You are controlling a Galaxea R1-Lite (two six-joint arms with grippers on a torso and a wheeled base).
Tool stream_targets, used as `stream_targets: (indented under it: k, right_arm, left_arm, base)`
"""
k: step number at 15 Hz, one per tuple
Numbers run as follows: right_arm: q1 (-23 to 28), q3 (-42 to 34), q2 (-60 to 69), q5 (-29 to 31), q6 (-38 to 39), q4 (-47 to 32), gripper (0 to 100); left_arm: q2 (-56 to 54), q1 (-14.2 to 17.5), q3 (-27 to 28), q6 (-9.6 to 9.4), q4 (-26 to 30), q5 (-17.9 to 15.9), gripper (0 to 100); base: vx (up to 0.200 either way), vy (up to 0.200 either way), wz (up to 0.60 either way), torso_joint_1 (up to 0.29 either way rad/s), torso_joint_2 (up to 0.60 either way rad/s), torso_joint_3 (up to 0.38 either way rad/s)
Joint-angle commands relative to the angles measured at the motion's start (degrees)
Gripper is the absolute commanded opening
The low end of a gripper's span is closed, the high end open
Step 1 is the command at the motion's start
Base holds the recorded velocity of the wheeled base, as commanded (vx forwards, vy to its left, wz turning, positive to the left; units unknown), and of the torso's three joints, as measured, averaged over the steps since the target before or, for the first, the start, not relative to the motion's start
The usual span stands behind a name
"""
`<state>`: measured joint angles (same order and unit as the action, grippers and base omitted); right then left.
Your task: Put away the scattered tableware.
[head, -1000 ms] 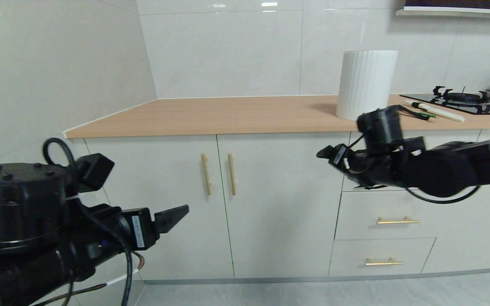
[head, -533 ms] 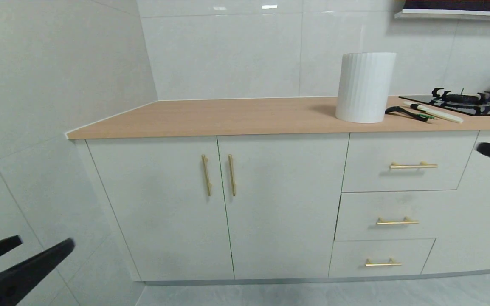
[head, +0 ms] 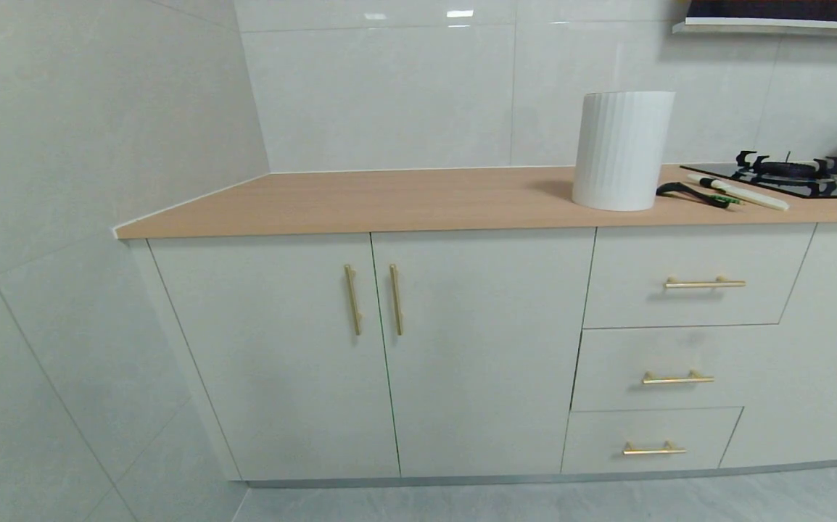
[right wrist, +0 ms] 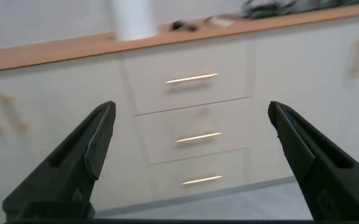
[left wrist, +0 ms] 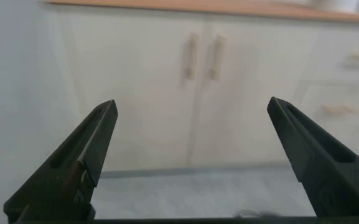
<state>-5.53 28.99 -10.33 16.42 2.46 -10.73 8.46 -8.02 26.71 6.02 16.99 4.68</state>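
Note:
A tall white ribbed container [head: 624,150] stands on the wooden countertop [head: 389,197]. Just to its right lie a black-handled utensil [head: 690,193] and a cream-handled utensil [head: 741,192], close to the stove. The container [right wrist: 132,18] and the utensils [right wrist: 198,23] also appear far off in the right wrist view. My left gripper [left wrist: 191,118] is open and empty, low in front of the double cabinet doors [left wrist: 201,56]. My right gripper [right wrist: 191,118] is open and empty, facing the stack of drawers [right wrist: 191,124].
A black gas stove [head: 796,170] sits at the counter's right end. Below the counter are two cabinet doors with gold handles [head: 373,299] and three drawers with gold handles [head: 679,377]. A tiled wall [head: 85,145] closes the left side. Grey floor [head: 534,500] lies in front.
Both arms dropped out of the head view: the left gripper went down to the lower left, the right withdrew to the right. The utensils behind the right arm are now uncovered.

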Motion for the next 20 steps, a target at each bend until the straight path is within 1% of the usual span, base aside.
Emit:
stream_targets:
  k: [1,2,3,4,5,6,7,8,9,10,11,12,13,14,16,17,19,20]
  right_arm:
    - [4.9,-1.2,8.0,-1.2,-0.4,-1.0,100]
    - [5.5,-2.7,10.3,-1.6,-0.5,-2.1,100]
    - [5.6,-3.5,10.3,-0.9,-0.4,-2.1,100]
    - [5.6,-5.3,10.3,-0.6,0.1,-2.0,100]
    - [5.6,-7.8,10.3,-0.7,0.1,-2.0,100]
    - [5.6,-10.2,10.3,-0.7,-0.3,-1.9,100]
    - [5.6,-14.8,10.3,-0.8,-0.7,-1.0,100]
    - [5.6,-22.7,10.3,-2.0,-1.3,6.3,100]
    - [5.6,-26.1,10.3,-3.9,-1.5,10.8,100]
    - [5.6,-29.0,10.3,-6.9,-3.4,14.7,100]
    - [5.6,-29.0,10.3,-8.7,-4.0,13.8,100]
    - [5.6,-29.0,10.3,-9.8,-4.0,13.9,100]
    - [5.6,-29.0,10.3,-11.9,-4.1,13.8,100]
    - [5.5,-29.0,10.2,-15.3,-4.3,10.6,100]
    - [5.5,-29.0,10.2,-16.1,-4.1,10.9,100]
    - [5.5,-29.0,10.2,-16.2,-4.1,10.9,100]
    - [5.5,-29.0,10.3,-16.1,-4.0,10.9,100]
    - [5.5,-29.0,10.2,-16.1,-4.0,10.9,100]
  left_arm:
    - [-3.5,4.1,-0.7,-0.84,0.0,0.5,100]
    - [-6.2,6.8,-1.5,-2.24,0.2,-0.8,100]
    - [-8.1,7.5,-2.6,-3.82,0.2,-2.8,100]
    - [-8.5,7.8,-5.3,-5.67,0.1,-3.1,100]
    - [-8.5,7.8,-7.1,-5.67,0.0,-1.8,100]
    - [-8.5,7.9,-8.3,-5.76,0.0,-1.4,100]
    - [-8.5,7.9,-10.5,-6.02,-0.6,-1.4,100]
    - [-8.5,7.8,-16.0,-6.81,-4.2,-1.5,100]
    - [-8.5,7.8,-19.1,-7.69,-7.6,-1.7,100]
    - [-8.5,7.9,-24.5,-9.19,-14.2,-2.1,100]
    - [-8.5,7.8,-26.7,-9.36,-18.8,-3.0,100]
    - [-8.5,7.8,-26.7,-9.45,-17.4,-4.9,100]
    - [-8.5,7.8,-26.7,-9.10,-16.6,-5.2,100]
    - [-8.5,7.8,-26.7,-8.75,-16.6,-5.3,100]
    - [-8.5,7.8,-26.7,-8.66,-16.6,-5.3,100]
    - [-8.5,7.8,-26.7,-8.31,-16.6,-5.3,100]
    - [-8.5,7.8,-26.7,-6.20,-16.7,-5.3,100]
    - [-8.5,7.8,-26.7,-6.20,-16.8,-5.3,100]
  base:
    - [0.000,0.000,0.00,0.000,0.00,0.000]
    - [0.000,0.000,0.00,0.000,0.00,0.000]
    - [0.000,0.000,0.00,0.000,0.00,0.000]
    - [0.000,0.000,0.00,0.000,0.00,0.000]
    - [0.000,0.000,0.00,0.000,0.00,0.000]
    - [0.000,0.000,0.00,0.000,0.00,0.000]
    - [0.000,0.000,0.00,0.000,0.00,0.000]
    - [0.000,0.000,0.00,0.000,0.00,0.000]
    - [0.000,0.000,0.00,0.000,0.00,0.000]
    - [0.000,0.000,0.00,0.000,0.00,0.000]
    - [0.000,0.000,0.00,0.000,0.00,0.000]
    - [0.000,0.000,0.00,0.000,0.00,0.000]
    - [0.000,0.000,0.00,0.000,0.00,0.000]
    - [0.000,0.000,0.00,0.000,0.00,0.000]
    - [0.000,0.000,0.00,0.000,0.00,0.000]
    - [0.000,0.000,0.00,0.000,0.00,0.000]
    - [0.000,0.000,0.00,0.000,0.00,0.000]
    - [0.000,0.000,0.00,0.000,0.00,0.000]
